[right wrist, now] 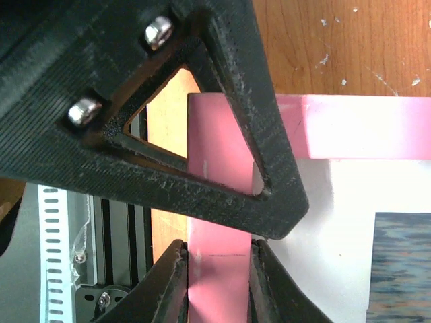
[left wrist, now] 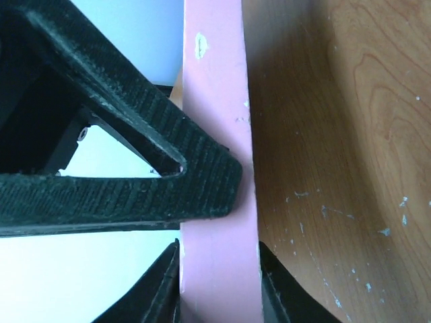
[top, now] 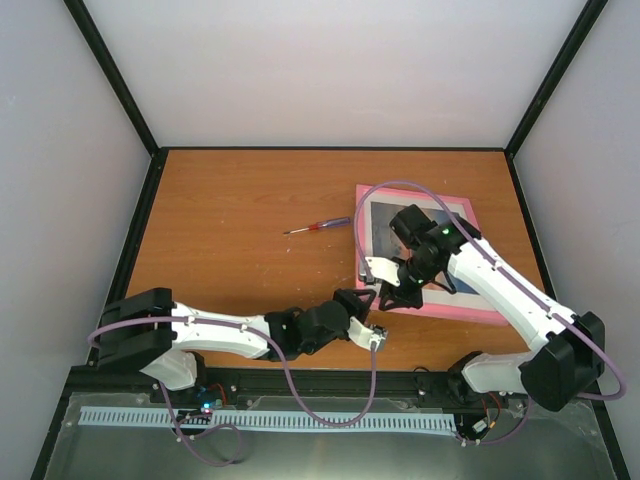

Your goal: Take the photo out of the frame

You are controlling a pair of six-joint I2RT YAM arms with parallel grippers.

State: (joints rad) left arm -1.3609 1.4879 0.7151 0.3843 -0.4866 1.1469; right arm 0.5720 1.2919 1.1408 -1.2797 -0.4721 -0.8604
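— So, what is hidden from you?
— Much of the photo (right wrist: 401, 269). Only a corner of rippled blue print and its white margin shows, to the right of my right gripper (right wrist: 219, 272). The other arm's ribbed black finger crosses each wrist view.
— And the grips?
— Both pinch the frame (right wrist: 350, 124). Its smooth, flat pink rail runs straight between the right jaws. My left gripper (left wrist: 219, 296) presses a scuffed stretch of rail from both sides, with the grained, speckled wooden table (left wrist: 350, 134) just right of it.
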